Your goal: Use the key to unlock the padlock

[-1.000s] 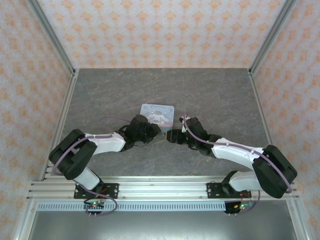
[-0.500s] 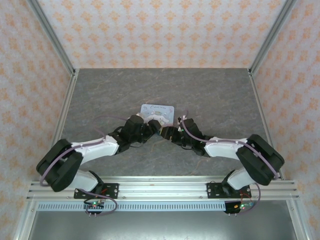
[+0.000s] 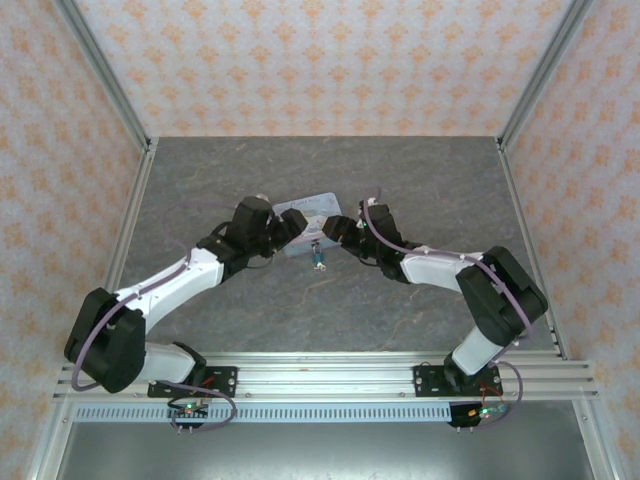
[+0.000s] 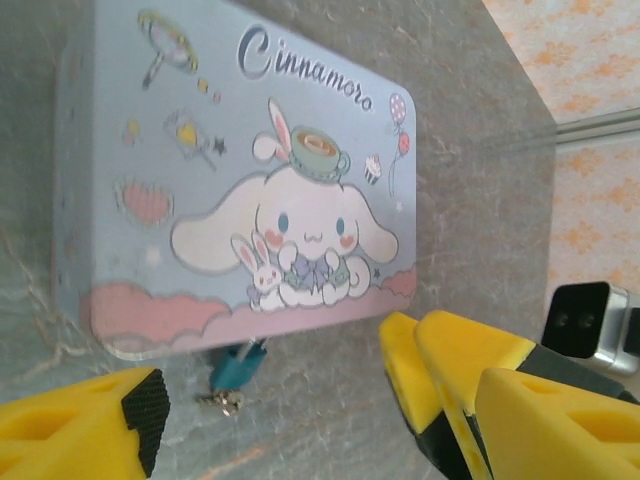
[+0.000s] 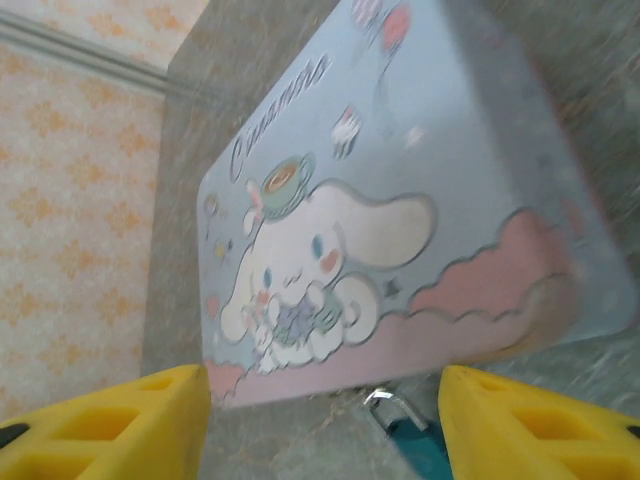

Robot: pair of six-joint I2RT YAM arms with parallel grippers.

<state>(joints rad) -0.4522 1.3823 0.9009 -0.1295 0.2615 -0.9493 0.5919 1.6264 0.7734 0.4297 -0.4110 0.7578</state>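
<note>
The pastel blue tin (image 4: pixel 230 170) lies flat on the table. At its near edge hangs the small teal padlock (image 4: pixel 237 364), its shackle (image 5: pixel 385 400) reaching to the tin's rim. A tiny silver key (image 4: pixel 228 402) sits at the padlock's bottom end; I cannot tell whether it is inserted. From above, the padlock (image 3: pixel 318 257) lies just below the tin (image 3: pixel 318 207). My left gripper (image 3: pixel 291 222) stands open at the tin's left, the right gripper (image 3: pixel 336 228) open at its right. Nothing is between either gripper's yellow fingers (image 4: pixel 455 375).
The grey stone-patterned table (image 3: pixel 420 170) is fenced by aluminium posts and orange-patterned walls. The right arm's wrist block (image 4: pixel 585 320) shows at the edge of the left wrist view, close to the left gripper. Bare table lies behind the tin.
Both grippers, close together over the padlock a second ago, have moved away from the bases and apart to the tin's two sides. The padlock now lies uncovered between them.
</note>
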